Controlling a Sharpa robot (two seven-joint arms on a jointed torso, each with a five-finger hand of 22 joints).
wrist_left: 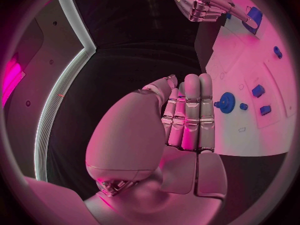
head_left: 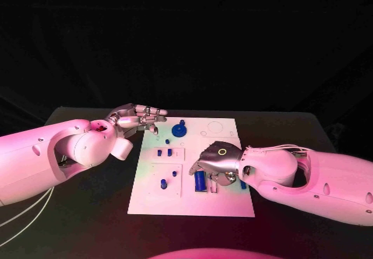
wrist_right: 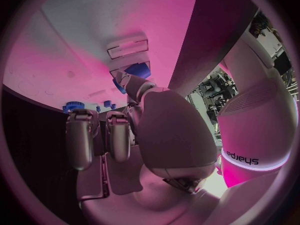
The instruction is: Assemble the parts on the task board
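Head view, left to right. Left hand (head_left: 138,118) sits left of centre in the frame, just off the upper left corner of the task board (head_left: 225,208), over the black table (head_left: 77,216). Its fingers lie straight and close together, thumb alongside, nothing between them; the left wrist view (wrist_left: 187,115) confirms an empty, narrow hand.

The board, a white plate, fills the middle of the frame. Blue gear-like part (head_left: 179,129) near its upper edge, also seen in the left wrist view (wrist_left: 227,103). Below it, two small blue pegs (head_left: 163,152) stand side by side in a raised panel. Further down, lower left area of the board, another small blue peg (head_left: 164,184).

Long blue block (head_left: 200,181) lies lower centre of the board, directly under the right hand's fingertips.

Right hand (head_left: 218,162) is right of centre, over the board, palm down, fingers curled downward toward the long block. The fingers do not grip it. Cannot tell whether they touch it; the right wrist view (wrist_right: 119,130) shows blue just beyond the fingers, contact hidden.
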